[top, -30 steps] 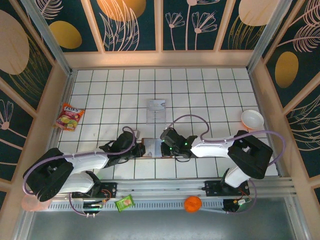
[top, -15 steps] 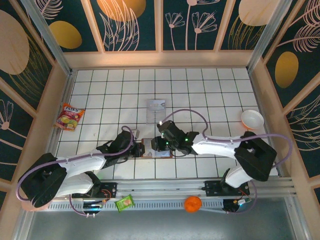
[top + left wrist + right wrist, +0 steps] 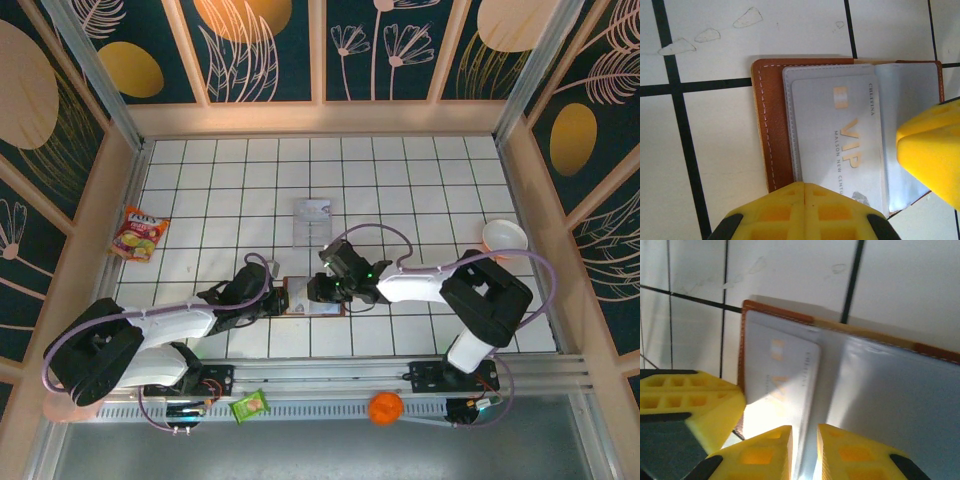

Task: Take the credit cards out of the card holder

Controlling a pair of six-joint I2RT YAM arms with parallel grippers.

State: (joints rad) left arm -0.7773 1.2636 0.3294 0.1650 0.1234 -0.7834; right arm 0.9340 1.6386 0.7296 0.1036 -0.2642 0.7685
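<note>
Left arm [image 3: 175,322], right arm [image 3: 415,290]: white link shells, black joint housings, lilac cables [image 3: 367,229]. Green LEDs [image 3: 352,282] near right wrist. Fingers [image 3: 805,210] yellow, grid-pocketed.

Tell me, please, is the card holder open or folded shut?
Open: the card holder lies spread flat, pale lining up, a credit card showing inside.

White tiled tabletop [image 3: 400,170] with black grid lines. Clear plastic tray [image 3: 313,221] lies flat mid-table, toward the far side. Red-and-yellow snack packet [image 3: 140,233] sits at the left table edge, against the wooden side wall [image 3: 95,215]. White bowl [image 3: 504,238] at the right edge. On the metal rail [image 3: 320,408] at the near edge: green sachet [image 3: 250,405] and orange round thing [image 3: 385,408], ball or fruit unclear, well apart. Dark floral panels [image 3: 265,45] at the back.
</note>
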